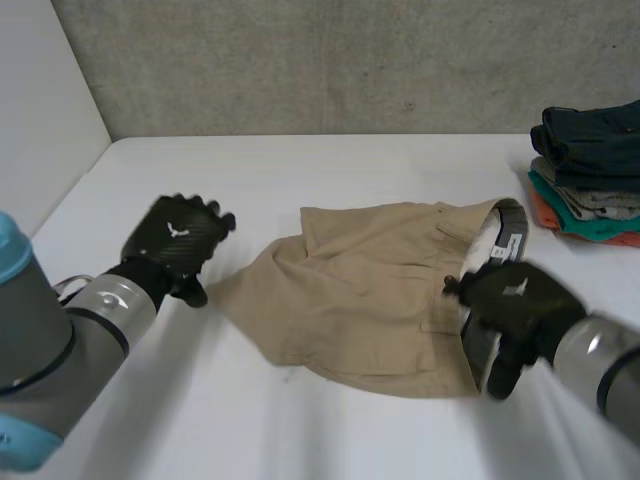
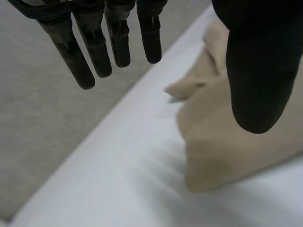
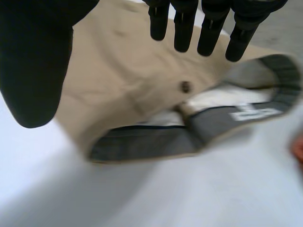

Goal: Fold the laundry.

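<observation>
Fingers [image 3: 184,33] of right hand [image 3: 33,61] over shorts [image 3: 123,80]

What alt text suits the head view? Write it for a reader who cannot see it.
Rumpled tan cloth shorts lie on a white table, grey-lined waistband toward the robot's right. The open black left hand is by the leg end, the open black right hand over the waistband. A stack of folded clothes sits far right.

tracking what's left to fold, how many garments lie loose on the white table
1: the tan cotton shorts mid-table, the black right hand over their waistband. The dark, teal and orange clothes at the far right are already stacked; more may be hidden.
</observation>
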Action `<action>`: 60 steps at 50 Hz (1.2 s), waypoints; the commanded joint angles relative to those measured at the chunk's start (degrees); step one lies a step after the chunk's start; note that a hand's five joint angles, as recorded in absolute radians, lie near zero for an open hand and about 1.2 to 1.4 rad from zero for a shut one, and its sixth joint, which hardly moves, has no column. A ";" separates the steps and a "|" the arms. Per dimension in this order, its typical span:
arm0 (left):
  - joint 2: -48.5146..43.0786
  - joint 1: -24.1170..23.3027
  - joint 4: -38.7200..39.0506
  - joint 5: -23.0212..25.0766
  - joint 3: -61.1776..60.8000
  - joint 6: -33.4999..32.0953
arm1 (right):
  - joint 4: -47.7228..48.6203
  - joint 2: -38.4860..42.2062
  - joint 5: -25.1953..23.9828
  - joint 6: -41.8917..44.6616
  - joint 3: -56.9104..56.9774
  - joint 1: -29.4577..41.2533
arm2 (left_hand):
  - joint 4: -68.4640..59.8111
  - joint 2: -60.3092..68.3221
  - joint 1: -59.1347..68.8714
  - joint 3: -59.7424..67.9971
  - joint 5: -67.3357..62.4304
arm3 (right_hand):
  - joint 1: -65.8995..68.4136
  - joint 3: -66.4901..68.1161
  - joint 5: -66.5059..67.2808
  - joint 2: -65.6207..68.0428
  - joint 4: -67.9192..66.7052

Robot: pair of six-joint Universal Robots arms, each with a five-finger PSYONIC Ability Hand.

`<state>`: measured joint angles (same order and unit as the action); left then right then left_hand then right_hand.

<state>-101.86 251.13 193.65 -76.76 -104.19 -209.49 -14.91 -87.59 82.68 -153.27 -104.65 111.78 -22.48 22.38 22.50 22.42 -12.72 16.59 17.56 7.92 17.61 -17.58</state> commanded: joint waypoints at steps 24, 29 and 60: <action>-21.72 1.38 -4.86 8.47 13.92 -9.97 | 35.13 8.70 5.56 -0.10 -9.60 6.16 | -57.52 57.62 57.50 57.58 -57.28 | 63.41 62.44 62.08 62.39 -62.42; -20.58 -0.46 -4.77 4.09 14.98 -9.79 | 33.99 -0.20 5.56 -0.71 -6.97 6.60 | -57.52 57.62 57.50 57.58 -57.28 | 63.41 62.44 62.08 62.39 -62.42; 13.29 -0.38 -9.52 -7.88 20.60 4.53 | -1.17 11.20 5.65 0.25 43.74 2.03 | -57.52 57.62 57.50 57.58 -57.28 | 63.41 62.44 62.08 62.39 -62.42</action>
<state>-77.09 251.03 185.09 -84.78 -85.18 -204.15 -15.93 -86.67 87.98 -153.37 -63.00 112.72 -68.79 68.73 65.30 68.36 -57.12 63.19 68.04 57.52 67.45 -68.65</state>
